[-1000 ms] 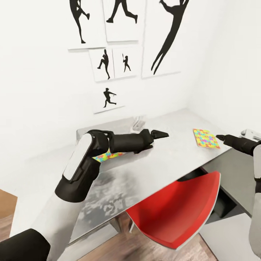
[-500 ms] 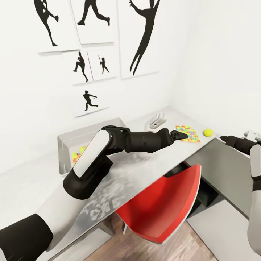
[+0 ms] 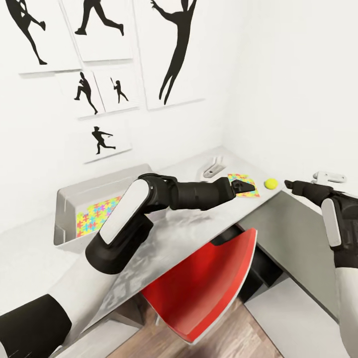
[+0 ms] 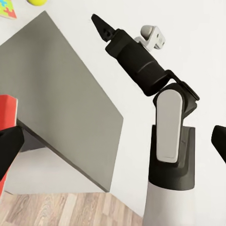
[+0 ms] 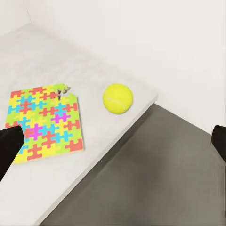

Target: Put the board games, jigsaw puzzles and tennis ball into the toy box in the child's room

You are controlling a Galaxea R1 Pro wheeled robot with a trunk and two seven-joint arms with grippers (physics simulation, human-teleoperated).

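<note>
**Two puzzles, one ball counted**

Left gripper (image 3: 250,187) over the table (image 3: 199,228), jaw gap hard to read; its tips cover the near corner of one jigsaw puzzle (image 3: 243,178), a multicoloured square. Tennis ball (image 3: 270,184) lies just beyond. Second puzzle (image 3: 97,216) sits in the toy box (image 3: 67,199) behind. Right gripper (image 3: 289,184), fingers parted, possibly.

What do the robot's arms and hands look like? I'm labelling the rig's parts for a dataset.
Both arms are built from glossy black jointed segments. Each carries a rounded white shell panel on one link, seen on the left arm and the right arm. The left hand and right hand are matte black and taper to slim pointed fingers. No cables or markings show.
</note>
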